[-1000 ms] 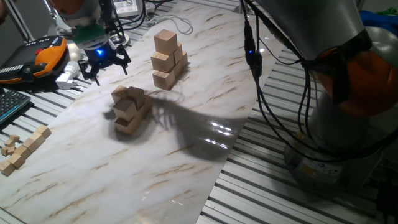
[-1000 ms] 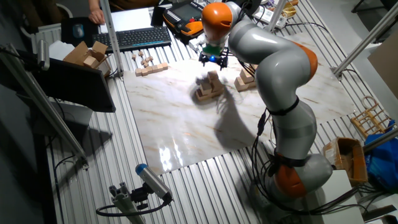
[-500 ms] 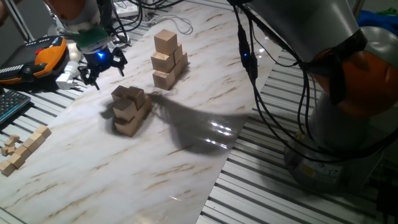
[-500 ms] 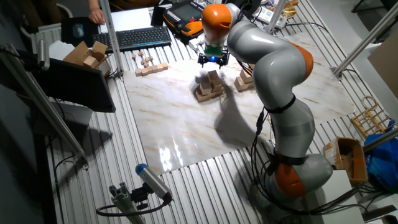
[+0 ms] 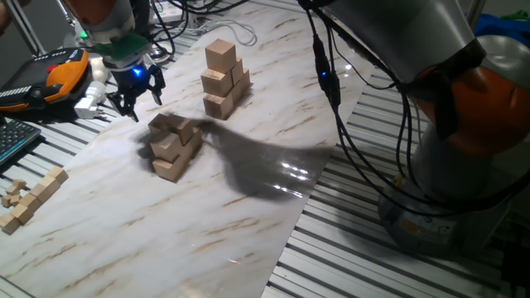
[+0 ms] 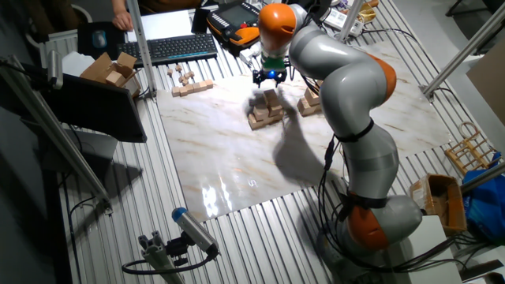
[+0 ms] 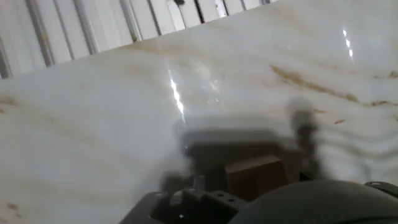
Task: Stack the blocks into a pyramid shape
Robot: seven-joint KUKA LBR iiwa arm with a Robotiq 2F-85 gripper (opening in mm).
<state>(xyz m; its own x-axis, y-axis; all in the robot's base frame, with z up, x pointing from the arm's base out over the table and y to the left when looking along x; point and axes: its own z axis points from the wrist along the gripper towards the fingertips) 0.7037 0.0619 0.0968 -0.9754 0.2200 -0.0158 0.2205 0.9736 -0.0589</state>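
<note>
Two block piles on worktop (image 5: 248,207): near pyramid (image 5: 173,146) looks built, far stack (image 5: 224,79) uneven | hand (image 5: 135,93) above near pile, fingers apart, empty | far stack possibly left

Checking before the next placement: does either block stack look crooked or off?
Yes. The near stack looks askew: its top block sits twisted, overhanging the ones beneath. The far stack looks a bit stepped but upright.

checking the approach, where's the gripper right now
In one fixed view the gripper hangs at upper left, just above and behind the nearer block pile, left of the taller stack.
</note>
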